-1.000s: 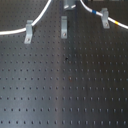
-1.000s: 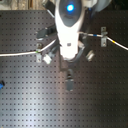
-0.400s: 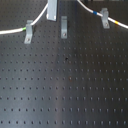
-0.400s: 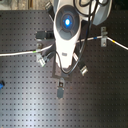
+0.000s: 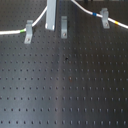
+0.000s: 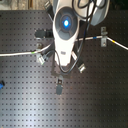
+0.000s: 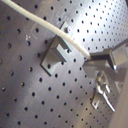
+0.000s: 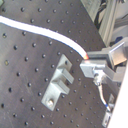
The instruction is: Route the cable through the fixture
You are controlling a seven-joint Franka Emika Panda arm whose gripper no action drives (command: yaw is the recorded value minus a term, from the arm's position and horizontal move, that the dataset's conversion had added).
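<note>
First exterior view: cable (image 5: pixel 88 11) strung high across counter (image 5: pixel 65 90), fixture (image 5: pixel 64 26) upright just below, unthreaded. Second exterior view: tool hidden under arm, fixture not picked out. First wrist view: tool (image 7: pixel 89 55) clamped on cable (image 7: pixel 45 25), passing over fixture (image 7: pixel 56 54). Second wrist view: cable (image 8: pixel 50 34) beside fixture (image 8: pixel 59 82), not yet seated

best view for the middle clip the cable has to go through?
Second wrist view: the clip is in plain view, slot visible, cable passing beside it. First wrist view shows it angled. First exterior view shows it small. In the second exterior view I cannot pick it out.
</note>
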